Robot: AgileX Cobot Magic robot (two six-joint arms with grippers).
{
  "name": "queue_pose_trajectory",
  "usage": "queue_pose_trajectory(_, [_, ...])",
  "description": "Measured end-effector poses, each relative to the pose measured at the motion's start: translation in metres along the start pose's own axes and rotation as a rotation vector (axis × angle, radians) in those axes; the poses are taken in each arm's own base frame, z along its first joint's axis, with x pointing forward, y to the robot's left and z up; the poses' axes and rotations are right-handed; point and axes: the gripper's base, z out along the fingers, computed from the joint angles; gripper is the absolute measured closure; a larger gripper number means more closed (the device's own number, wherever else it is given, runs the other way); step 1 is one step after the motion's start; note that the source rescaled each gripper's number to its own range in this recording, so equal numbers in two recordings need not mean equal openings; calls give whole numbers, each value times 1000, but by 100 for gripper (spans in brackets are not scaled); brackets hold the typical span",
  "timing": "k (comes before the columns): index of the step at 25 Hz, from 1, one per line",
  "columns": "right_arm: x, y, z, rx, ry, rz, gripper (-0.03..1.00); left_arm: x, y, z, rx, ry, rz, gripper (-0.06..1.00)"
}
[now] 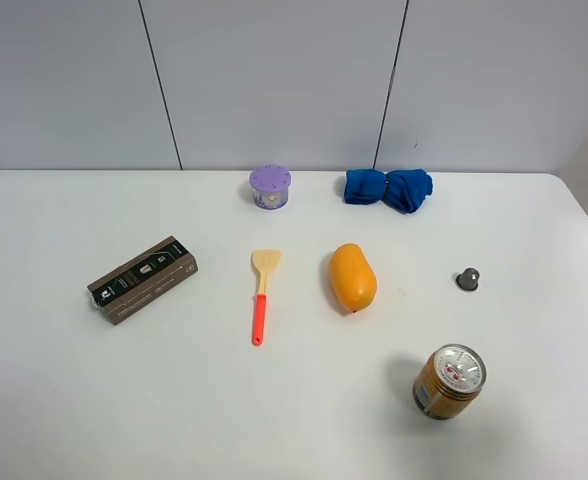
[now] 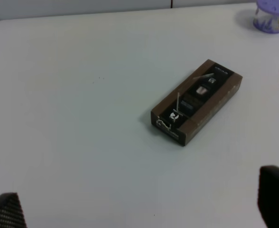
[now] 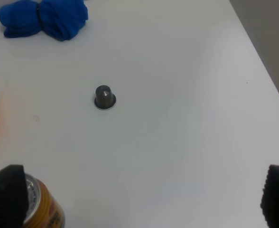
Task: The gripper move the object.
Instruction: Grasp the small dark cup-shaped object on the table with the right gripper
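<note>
Looking past our right gripper (image 3: 142,202), we see its dark fingers (image 3: 6,192) spread wide with nothing between them. The object (image 3: 104,97) stands well ahead of it on the white table (image 3: 187,118), apart from both fingers. It is a tiny dark grey-brown capsule, cone-shaped, narrow end up, flared rim on the surface. A gold can (image 3: 42,209) sits just beside one finger. Our left gripper (image 2: 140,204) is also spread wide, a brown box (image 2: 196,102) ahead of it.

The object (image 3: 105,97) sits rim-down on the white table (image 3: 191,95), well apart from the blue cloth (image 3: 44,18), right gripper (image 3: 142,192) spread wide
</note>
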Motion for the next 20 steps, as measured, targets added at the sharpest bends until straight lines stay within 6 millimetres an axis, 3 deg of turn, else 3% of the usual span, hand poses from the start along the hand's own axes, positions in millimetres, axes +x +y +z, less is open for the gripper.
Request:
queue_pose_trajectory(18, [0,-2,0,20,0,1,-3,0,0,0,0,0,0,-6])
queue_pose_trajectory(20, [-7,-2,-1,28,23,2,-3,0,0,0,0,0,0,-6])
